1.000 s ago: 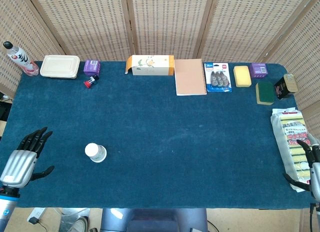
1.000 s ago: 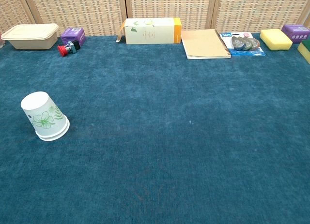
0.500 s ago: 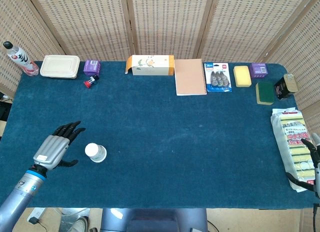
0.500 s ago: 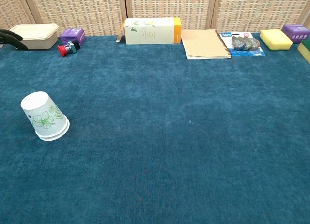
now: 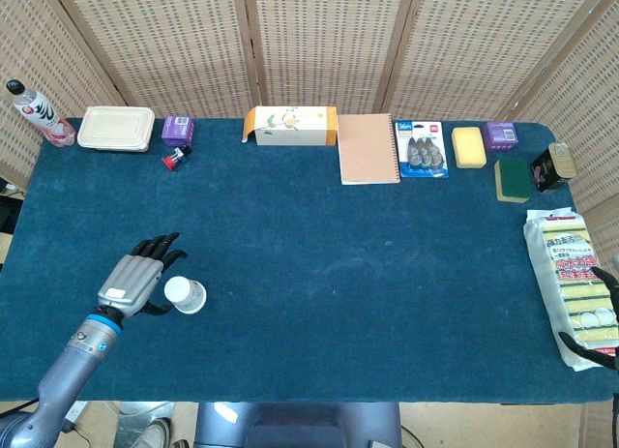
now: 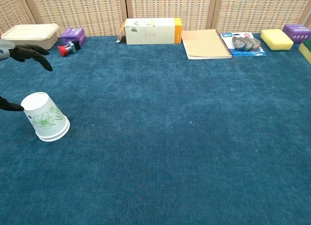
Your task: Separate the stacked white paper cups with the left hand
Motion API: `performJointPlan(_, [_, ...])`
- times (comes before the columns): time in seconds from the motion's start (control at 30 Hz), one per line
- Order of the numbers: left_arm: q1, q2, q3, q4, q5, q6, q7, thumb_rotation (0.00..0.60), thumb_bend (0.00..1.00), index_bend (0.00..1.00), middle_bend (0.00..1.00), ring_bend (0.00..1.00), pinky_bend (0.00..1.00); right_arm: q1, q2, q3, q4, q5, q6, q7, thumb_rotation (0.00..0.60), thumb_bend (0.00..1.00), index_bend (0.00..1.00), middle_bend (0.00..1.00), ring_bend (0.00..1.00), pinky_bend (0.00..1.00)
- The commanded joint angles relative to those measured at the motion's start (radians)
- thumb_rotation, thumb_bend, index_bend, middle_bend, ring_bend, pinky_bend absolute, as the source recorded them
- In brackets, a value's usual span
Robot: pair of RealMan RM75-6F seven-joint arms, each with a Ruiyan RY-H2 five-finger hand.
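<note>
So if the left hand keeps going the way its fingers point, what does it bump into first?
Probably nothing soon: the left hand points up past the stacked white paper cups beside it, over bare blue tablecloth. Depth is unclear.

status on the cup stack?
Left hand open beside the cups, no grip yet. Cups upside down, still nested. Right hand idle at the table's edge. Nothing in the way.

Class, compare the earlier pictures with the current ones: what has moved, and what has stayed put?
The left hand has moved in from the table's near left edge toward the stacked paper cups, fingers apart, holding nothing. The right hand has slid slightly further out of view. The cups and the things along the back have not moved.
</note>
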Motion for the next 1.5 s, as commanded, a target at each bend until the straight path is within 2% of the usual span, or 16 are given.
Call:
performJointPlan(0.03, [-0.016,-0.016,0.010,0.012,-0.021,-0.003,0.010,0.600,0.15,0.19,0.00,0.00,0.08,0.000,0.000,0.001,0.002,0.003,-0.001,0.003,0.600,0.11,0.13,0.02,0.00,0.00])
performJointPlan(0.2, [-0.025,-0.023,0.021,0.014,-0.036,0.007,0.019,0.600,0.15,0.20,0.00,0.00,0.08,0.001,0.001,0.001,0.002,0.003,-0.005,0.006,0.600,0.11,0.13,0.02,0.00,0.00])
performJointPlan(0.43, [-0.036,-0.041,0.031,0.026,-0.056,0.016,0.018,0.600,0.15,0.30,0.00,0.00,0.08,0.001,0.001,0.001,0.000,0.001,-0.004,0.004,0.600,0.11,0.13,0.02,0.00,0.00])
performJointPlan(0.8, [-0.059,-0.068,0.045,0.041,-0.086,0.040,0.041,0.600,0.16,0.31,0.00,0.00,0.08,0.000,0.005,0.003,0.000,0.005,-0.005,0.016,0.600,0.11,0.13,0.02,0.00,0.00])
performJointPlan(1.5, [-0.075,-0.064,0.069,0.020,-0.110,0.080,0.062,0.600,0.19,0.40,0.00,0.00,0.08,-0.001,0.006,0.003,0.000,0.001,-0.004,0.024,0.600,0.11,0.13,0.02,0.00,0.00])
